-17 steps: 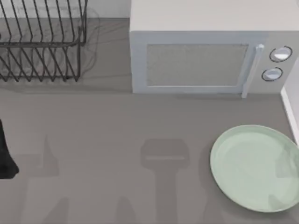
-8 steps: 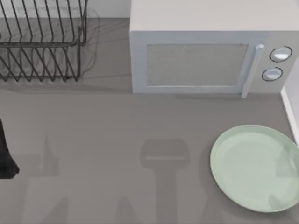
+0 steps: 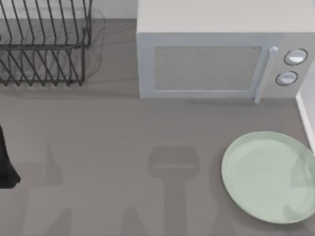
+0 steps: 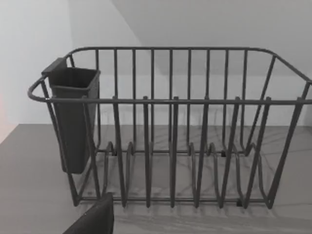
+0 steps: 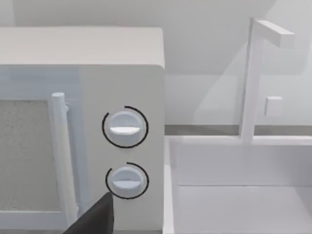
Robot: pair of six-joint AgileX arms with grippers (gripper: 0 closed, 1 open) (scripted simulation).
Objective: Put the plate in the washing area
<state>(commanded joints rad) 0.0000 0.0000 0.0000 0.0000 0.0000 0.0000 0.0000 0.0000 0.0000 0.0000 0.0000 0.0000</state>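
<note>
On the bench (image 3: 98, 128), toward its right side, the plate (image 3: 268, 176) lies flat in front of the microwave (image 3: 216, 64), its right edge close against the narrow white rim of the washing area (image 3: 306, 123); neither arm touches it. The step in hand looks like the approach to a grasp. The right arm is the nearer one, so it seems the natural choice: it should come down at the plate's rim, nip the shallow raised edge, and lift enough to clear the white rim before carrying the plate rightward over the basin (image 5: 243, 195). Being glossy and wide, the plate could slip or tilt in a rim grip, so a slow, level lift is wise, clear of the microwave and the tap (image 5: 253, 78). The right wrist view looks at the microwave's two dials and the basin beside it, so that arm seems held level and pointed at the back of the bench. The left arm sits parked at the left edge, a dark part (image 3: 6, 162) of it in sight, facing the rack (image 4: 170, 131). I cannot tell the state of either arm's fingers.
</note>
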